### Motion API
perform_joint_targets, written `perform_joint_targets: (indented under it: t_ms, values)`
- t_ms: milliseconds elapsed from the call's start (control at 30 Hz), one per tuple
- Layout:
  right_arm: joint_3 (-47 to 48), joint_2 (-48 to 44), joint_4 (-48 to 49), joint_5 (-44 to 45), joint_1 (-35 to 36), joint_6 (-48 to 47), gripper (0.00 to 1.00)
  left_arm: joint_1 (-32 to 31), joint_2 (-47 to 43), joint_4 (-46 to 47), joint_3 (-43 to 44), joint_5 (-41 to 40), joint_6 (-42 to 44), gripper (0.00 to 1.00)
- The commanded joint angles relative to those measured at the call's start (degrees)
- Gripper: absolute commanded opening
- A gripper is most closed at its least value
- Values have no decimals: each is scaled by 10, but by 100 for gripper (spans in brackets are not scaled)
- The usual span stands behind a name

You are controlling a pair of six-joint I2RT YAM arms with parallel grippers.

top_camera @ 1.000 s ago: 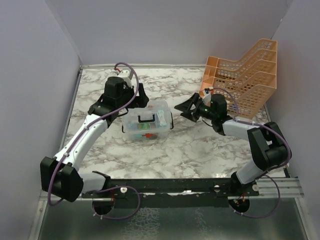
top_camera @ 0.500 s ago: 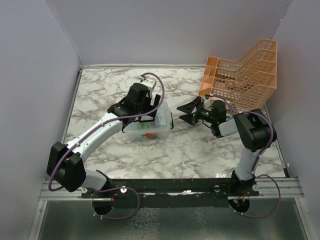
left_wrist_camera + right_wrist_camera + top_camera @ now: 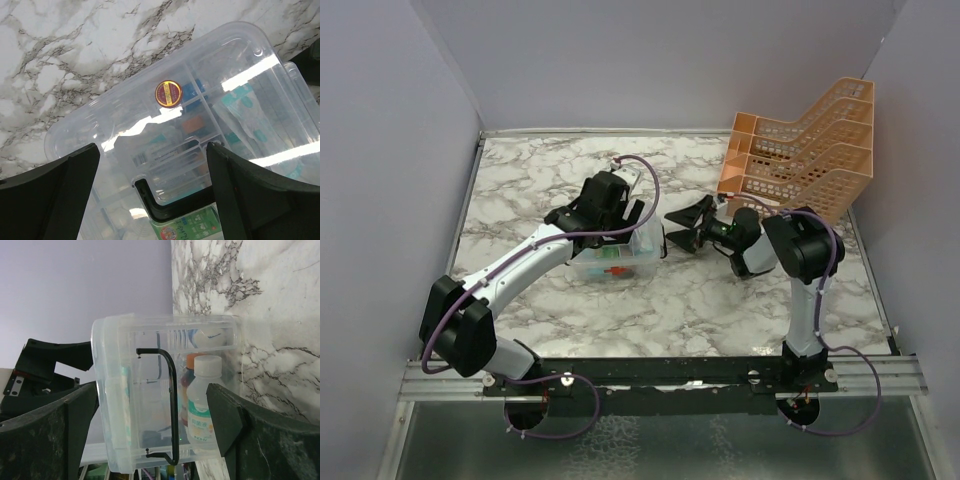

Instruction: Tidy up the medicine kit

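Clear lidded medicine kit point(image 3: 617, 262) lies under your left gripper point(image 3: 152, 161), facing your right gripper point(image 3: 152, 392); both gape empty, sorting apparently unstarted.

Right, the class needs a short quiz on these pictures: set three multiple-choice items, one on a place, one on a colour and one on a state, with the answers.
1. Where does the orange mesh rack stand?
A) at the far right corner of the table
B) at the near edge, in the middle
C) at the far left corner

2. What colour is the handle of the medicine kit?
A) white
B) black
C) orange

3. How is the right gripper?
A) shut on the handle
B) shut on the rack
C) open, holding nothing

Answers:
1 A, the top view shows it by the far right walls.
2 B, the right wrist view shows a black U-shaped handle.
3 C, its fingers are spread apart beside the kit.
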Motion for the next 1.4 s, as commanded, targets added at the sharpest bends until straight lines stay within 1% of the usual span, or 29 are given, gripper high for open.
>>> perform_joint_targets:
  t_ms: [0, 167, 333, 633, 733, 867, 967, 1067, 1267, 1367]
  values:
    - [24, 30, 82, -12, 8, 63, 94, -5, 16, -29, 2, -56, 16, 90]
    - [50, 48, 104, -23, 23, 92, 94, -7, 22, -39, -1, -59, 25, 90]
    - [43, 46, 130, -17, 31, 116, 94, -7, 31, -47, 3, -58, 28, 89]
    - [16, -9, 92, -28, 30, 91, 92, -8, 29, -50, 6, -40, 24, 89]
    - [12, -38, 45, -32, 31, 59, 92, -9, 24, -50, 12, -39, 19, 89]
    - [11, -85, -53, -25, 34, 3, 91, -10, 11, -50, 18, -37, 8, 90]
    - [15, -115, -129, -16, 37, -41, 91, -11, 4, -50, 19, -30, 3, 93]
    - [24, -128, -169, -18, 39, -69, 91, -12, -6, -50, 20, -21, 1, 95]
    - [69, -176, -357, 13, 50, -184, 90, -15, -34, -52, 11, -15, -5, 98]
    - [86, -193, -420, 36, 56, -222, 90, -16, -53, -55, -5, -16, -11, 97]
